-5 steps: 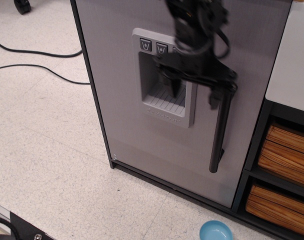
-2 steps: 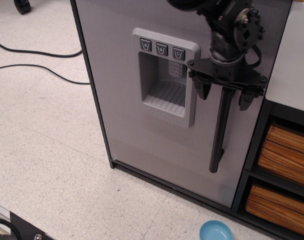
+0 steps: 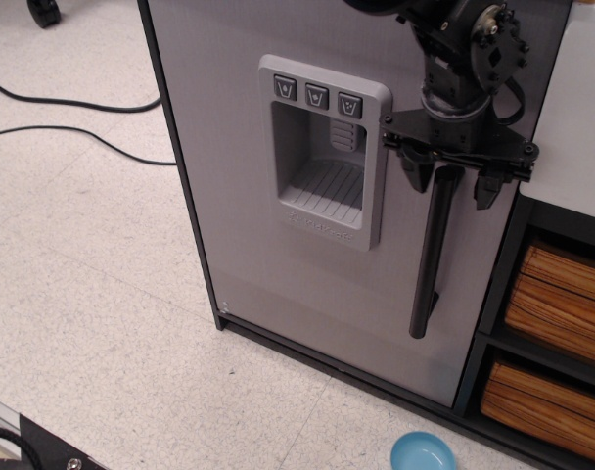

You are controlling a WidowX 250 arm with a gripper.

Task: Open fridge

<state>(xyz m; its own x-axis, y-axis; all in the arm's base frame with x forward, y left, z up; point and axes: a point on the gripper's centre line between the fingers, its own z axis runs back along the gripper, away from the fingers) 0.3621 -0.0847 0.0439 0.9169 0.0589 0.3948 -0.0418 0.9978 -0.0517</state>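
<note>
The fridge [image 3: 249,235] is a black cabinet with a grey brushed door, shut flush. A moulded dispenser recess [image 3: 322,147] with three buttons sits at the door's middle. A long vertical black bar handle [image 3: 430,255] runs down the door's right side. My gripper [image 3: 451,186] hangs over the top of the handle, open, one finger [image 3: 416,174] left of the bar and one finger [image 3: 485,188] right of it. The fingers straddle the bar without closing on it. The fridge's interior is hidden.
A black shelf unit with wood-coloured drawers [image 3: 562,304] stands right of the fridge, with a white top [image 3: 576,117]. A small blue bowl [image 3: 422,452] lies on the floor at the bottom. Black cables [image 3: 72,117] cross the floor on the left.
My gripper has moved right from in front of the dispenser recess to the top of the handle, and now straddles the bar. The door has not moved.
</note>
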